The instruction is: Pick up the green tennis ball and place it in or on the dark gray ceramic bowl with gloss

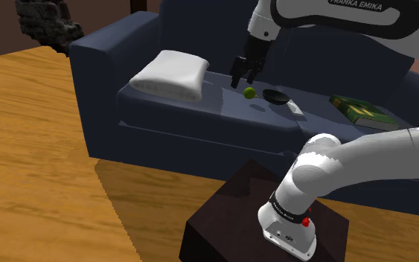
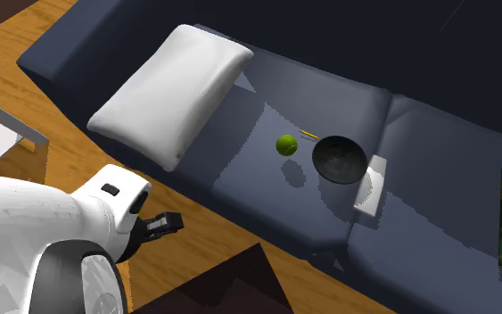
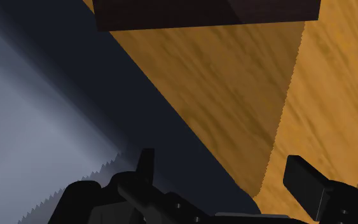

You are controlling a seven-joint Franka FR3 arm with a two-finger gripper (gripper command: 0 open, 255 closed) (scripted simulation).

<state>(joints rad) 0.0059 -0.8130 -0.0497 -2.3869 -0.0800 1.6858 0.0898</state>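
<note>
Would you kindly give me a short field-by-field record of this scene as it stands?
surface: dark blue sofa seat
target: green ball, beside the bowl, not in it
container: dark glossy bowl, empty
gripper: gripper open, holding nothing, by the sofa's front edge, away from the ball
other items: white pillow; green book; small white flat object beside the bowl
task state: ball not yet picked up
</note>
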